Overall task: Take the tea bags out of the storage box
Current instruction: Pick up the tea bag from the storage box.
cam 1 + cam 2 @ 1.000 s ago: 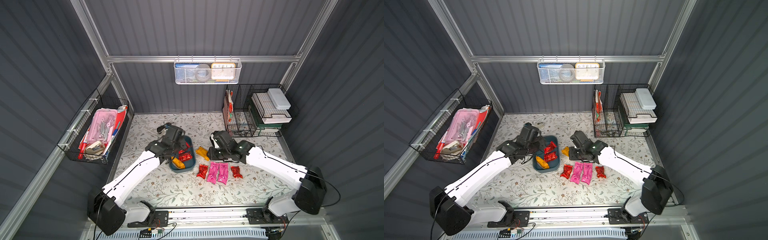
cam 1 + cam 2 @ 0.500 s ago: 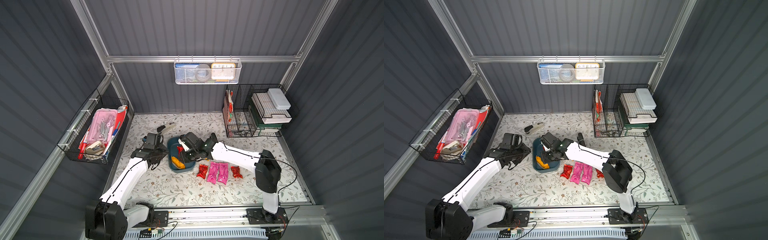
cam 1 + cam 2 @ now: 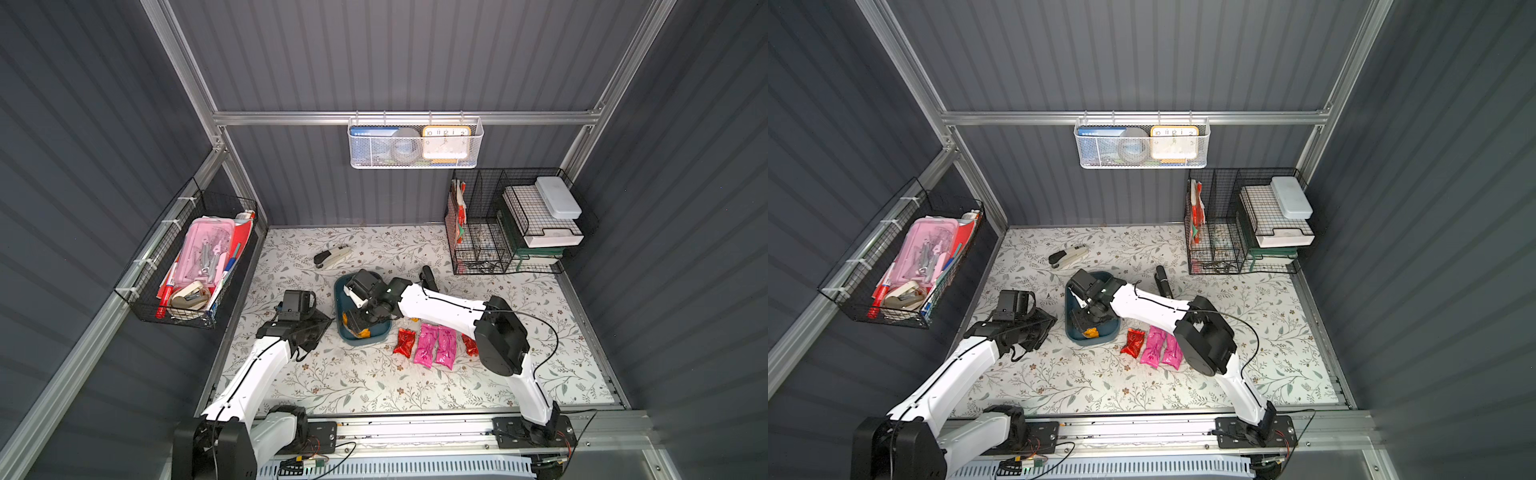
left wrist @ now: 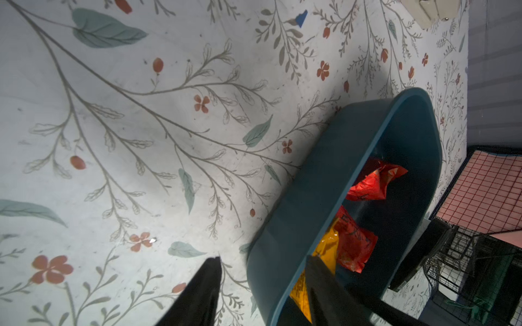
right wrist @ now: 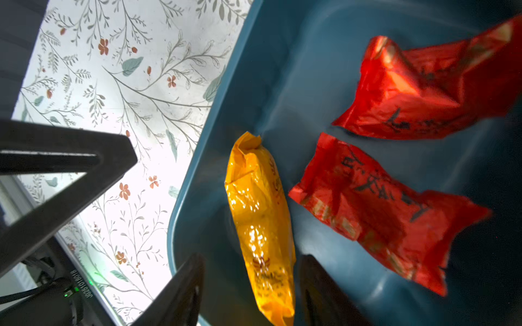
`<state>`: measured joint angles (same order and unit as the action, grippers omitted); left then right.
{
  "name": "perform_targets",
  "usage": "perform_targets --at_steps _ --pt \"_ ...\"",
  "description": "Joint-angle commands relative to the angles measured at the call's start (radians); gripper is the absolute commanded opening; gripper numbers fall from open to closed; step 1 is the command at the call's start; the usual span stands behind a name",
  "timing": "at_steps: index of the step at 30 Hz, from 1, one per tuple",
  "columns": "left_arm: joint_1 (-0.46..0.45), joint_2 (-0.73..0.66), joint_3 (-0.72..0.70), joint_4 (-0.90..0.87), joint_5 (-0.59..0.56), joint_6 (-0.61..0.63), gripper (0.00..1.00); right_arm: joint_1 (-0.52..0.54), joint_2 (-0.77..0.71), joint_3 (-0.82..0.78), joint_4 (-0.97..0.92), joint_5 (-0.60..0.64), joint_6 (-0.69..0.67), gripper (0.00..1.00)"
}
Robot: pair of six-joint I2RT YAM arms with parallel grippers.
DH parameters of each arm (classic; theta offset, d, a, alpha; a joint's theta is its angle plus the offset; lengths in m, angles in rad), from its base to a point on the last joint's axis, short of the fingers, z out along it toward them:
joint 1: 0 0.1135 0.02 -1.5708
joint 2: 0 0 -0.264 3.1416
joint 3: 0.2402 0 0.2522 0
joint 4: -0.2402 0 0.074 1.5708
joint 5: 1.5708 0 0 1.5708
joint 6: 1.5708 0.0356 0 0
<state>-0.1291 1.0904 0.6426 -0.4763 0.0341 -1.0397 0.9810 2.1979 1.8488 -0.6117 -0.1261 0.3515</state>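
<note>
The teal storage box [image 3: 338, 291] [image 3: 1088, 340] sits mid-table. Inside lie an orange-yellow tea bag [image 5: 260, 211] [image 4: 327, 248] and two red tea bags [image 5: 381, 214] [image 5: 423, 84]. My right gripper [image 5: 251, 256] [image 3: 354, 321] reaches down into the box, open, with a finger on each side of the yellow sachet. My left gripper [image 4: 262, 257] [image 3: 328, 321] is open in the air left of the box. On the table right of the box lie a red sachet [image 3: 405, 340] and two pink ones [image 3: 426, 349] [image 3: 445, 351]. Another red [image 3: 469, 345] is half hidden by the right arm.
A stapler [image 3: 332, 255] lies behind the box and a black object [image 3: 428, 278] to its right. Black wire racks [image 3: 498, 232] fill the back right corner. A wire basket with a pink case [image 3: 199, 257] hangs on the left wall, a white mesh basket [image 3: 415, 143] on the back wall.
The left gripper pulled back from over the box to its left. The right arm swung left from the table into the box. Both jaws opened wider.
</note>
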Motion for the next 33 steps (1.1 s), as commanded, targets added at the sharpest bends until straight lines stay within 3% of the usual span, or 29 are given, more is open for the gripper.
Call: perform_targets --at_steps 1,14,24,33 --pt "0.006 -0.022 -0.028 0.02 0.02 -0.047 0.53 0.005 0.022 0.031 -0.036 0.025 -0.051 0.6" --pt "0.006 -0.056 -0.004 -0.029 0.009 -0.009 0.53 0.008 0.138 0.135 -0.069 0.023 -0.083 0.56" --pt "0.006 -0.04 0.06 -0.073 -0.016 0.05 0.53 0.008 0.145 0.17 -0.083 0.027 -0.087 0.28" --pt "0.006 -0.044 0.088 -0.079 -0.033 0.124 0.53 0.007 0.063 0.166 -0.098 0.029 -0.059 0.22"
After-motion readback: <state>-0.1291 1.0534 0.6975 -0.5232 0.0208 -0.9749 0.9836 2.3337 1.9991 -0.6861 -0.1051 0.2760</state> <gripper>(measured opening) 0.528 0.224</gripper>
